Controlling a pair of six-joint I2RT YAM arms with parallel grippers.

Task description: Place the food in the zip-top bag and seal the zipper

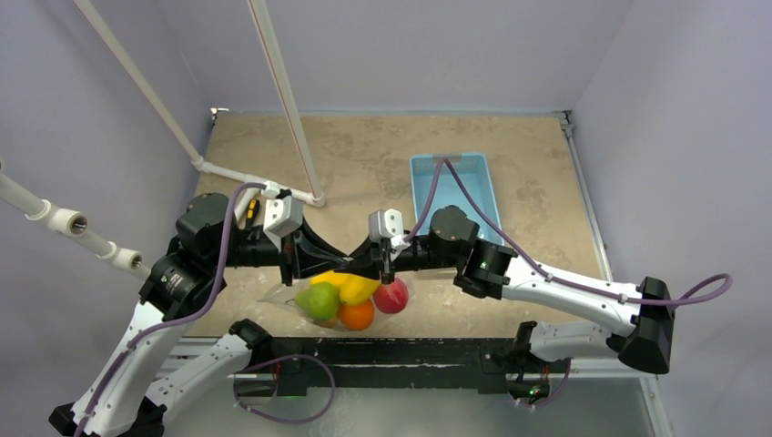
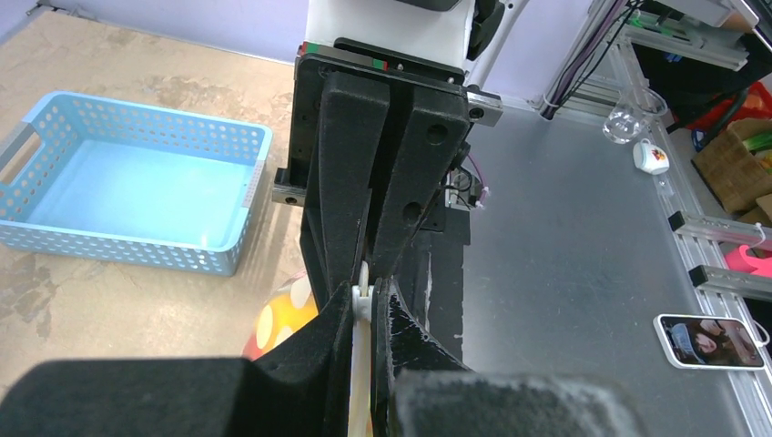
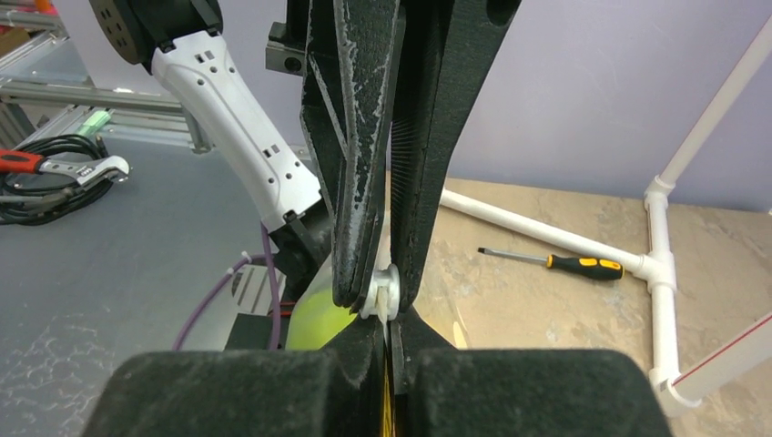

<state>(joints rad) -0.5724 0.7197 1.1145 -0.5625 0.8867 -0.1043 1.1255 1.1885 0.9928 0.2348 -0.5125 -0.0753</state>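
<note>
Sealing is the step in hand: the food [image 1: 350, 300] sits inside the zip-top bag [image 1: 279, 296], held up above the desk [image 1: 364, 146] on the arm-base side of the light-blue basket [image 1: 452, 187]. Left fingers [image 2: 319, 337] and right fingers [image 3: 414, 332] are both clenched on the zipper [image 3: 384, 293], almost tip to tip. Next, I judge, one pair must slide along the strip while the other anchors it

The clear zip-top bag [image 1: 279, 296] is hanging left of and nearer than the light-blue basket [image 1: 452, 162], holding the food [image 1: 356, 314]: green, yellow, orange and red toy fruits touching one another. Its thin whitish zipper [image 2: 362, 305] is being pinched flat.
</note>
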